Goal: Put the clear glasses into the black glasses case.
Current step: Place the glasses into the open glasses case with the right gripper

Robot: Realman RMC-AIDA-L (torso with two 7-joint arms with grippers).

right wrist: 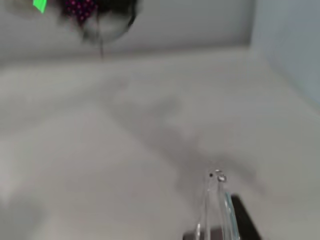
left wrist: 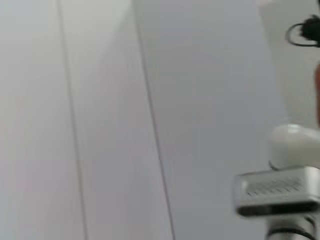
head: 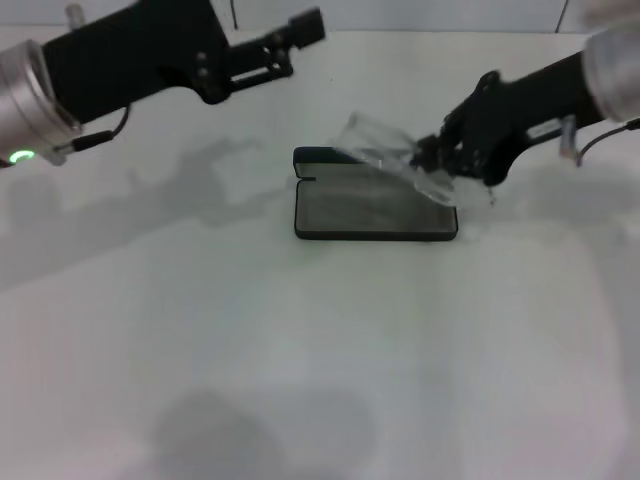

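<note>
- Your right gripper (head: 432, 157) is grasping the clear glasses (head: 390, 155) over the open black glasses case (head: 375, 208).
- Your left gripper (head: 300, 30) hovers released, well apart.

Head view high, looking down on the table (head: 320, 380); right wrist view low over it; left wrist view off-table.

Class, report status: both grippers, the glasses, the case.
Right gripper shut on clear glasses, held above open black case. Left gripper raised far back, idle. Nothing in the way.
</note>
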